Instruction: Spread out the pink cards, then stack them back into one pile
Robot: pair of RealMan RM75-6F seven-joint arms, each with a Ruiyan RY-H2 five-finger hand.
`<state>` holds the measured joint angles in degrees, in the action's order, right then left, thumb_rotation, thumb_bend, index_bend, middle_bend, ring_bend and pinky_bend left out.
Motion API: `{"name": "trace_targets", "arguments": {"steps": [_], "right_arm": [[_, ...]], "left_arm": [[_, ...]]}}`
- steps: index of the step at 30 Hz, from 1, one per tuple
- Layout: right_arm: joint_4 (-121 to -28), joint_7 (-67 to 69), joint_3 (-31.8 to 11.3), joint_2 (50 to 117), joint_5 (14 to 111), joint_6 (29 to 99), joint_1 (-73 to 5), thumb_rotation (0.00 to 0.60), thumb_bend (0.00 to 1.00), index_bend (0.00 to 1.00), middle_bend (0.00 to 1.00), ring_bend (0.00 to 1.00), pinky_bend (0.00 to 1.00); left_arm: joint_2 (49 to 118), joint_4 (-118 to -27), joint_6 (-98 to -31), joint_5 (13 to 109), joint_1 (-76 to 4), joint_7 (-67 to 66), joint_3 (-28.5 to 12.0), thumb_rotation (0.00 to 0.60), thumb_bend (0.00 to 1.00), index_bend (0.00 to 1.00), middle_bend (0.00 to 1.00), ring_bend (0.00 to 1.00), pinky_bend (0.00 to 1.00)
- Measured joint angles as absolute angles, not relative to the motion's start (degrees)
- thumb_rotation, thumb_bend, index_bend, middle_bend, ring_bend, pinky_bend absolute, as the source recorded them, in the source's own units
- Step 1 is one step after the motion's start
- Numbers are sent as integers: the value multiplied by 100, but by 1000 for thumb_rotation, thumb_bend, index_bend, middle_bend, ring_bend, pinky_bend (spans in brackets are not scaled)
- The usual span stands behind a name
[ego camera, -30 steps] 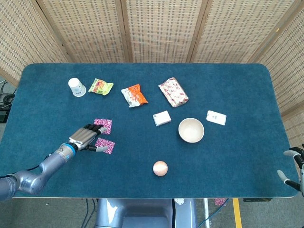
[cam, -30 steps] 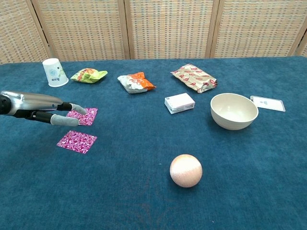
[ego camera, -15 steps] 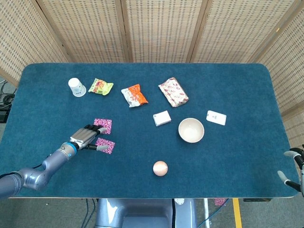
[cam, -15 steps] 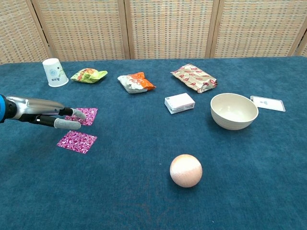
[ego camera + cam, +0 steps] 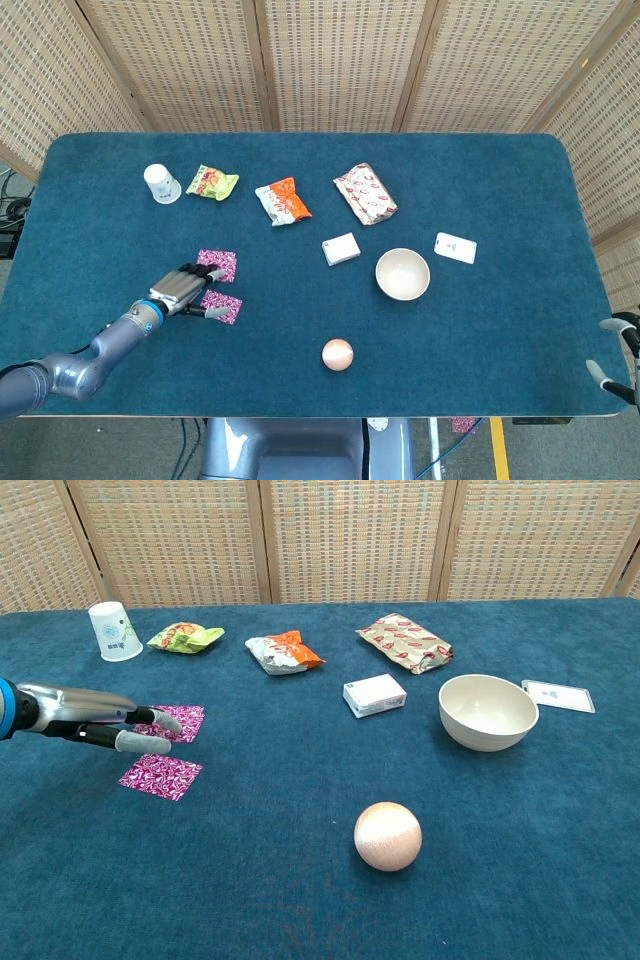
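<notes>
A: So, spread half looks done. Near pink card (image 5: 160,776) lies flat on the table (image 5: 300,900), far pink card (image 5: 181,722) just beyond it, a strip of blue cloth between them, not touching.

B: Only two cards?

A: Two show. Can't tell if either is really several stacked.

B: Left hand?

A: Left hand (image 5: 105,719) hovers low over the gap, fingers stretched out flat and apart, holding nothing. Head view puts the left hand (image 5: 183,290) with its tips over both cards, overlapping the edge of the far one; can't tell if it touches. Restack not begun, judging by the lay: one card has to go onto the other.

B: Right hand?

A: Right hand (image 5: 617,355) sits at the table's far right edge, mostly cut off. It is partly open.

B: Change from a second back?

A: Small. Left hand has come down a bit; the far card shows about as much as before. Cards haven't moved. Right hand same spot.

B: Rest, near to far?

A: Ball (image 5: 387,835), bowl (image 5: 488,711), small white box (image 5: 374,695), then snack packs and the paper cup (image 5: 113,631) at the back. None moved.
</notes>
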<state>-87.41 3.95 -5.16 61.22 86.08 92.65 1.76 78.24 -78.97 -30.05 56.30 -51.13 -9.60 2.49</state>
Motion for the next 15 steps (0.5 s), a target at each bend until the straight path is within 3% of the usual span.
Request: {"name": "trace_targets", "arguments": {"steps": [15], "right_arm": [[-8729, 400, -528, 6135, 8623, 9206, 129, 600, 234, 348, 311, 162, 139]], "left_arm": [[7489, -8326, -3151, 5588, -4958, -1147, 561, 7, 0, 0, 0, 0, 37]]}}
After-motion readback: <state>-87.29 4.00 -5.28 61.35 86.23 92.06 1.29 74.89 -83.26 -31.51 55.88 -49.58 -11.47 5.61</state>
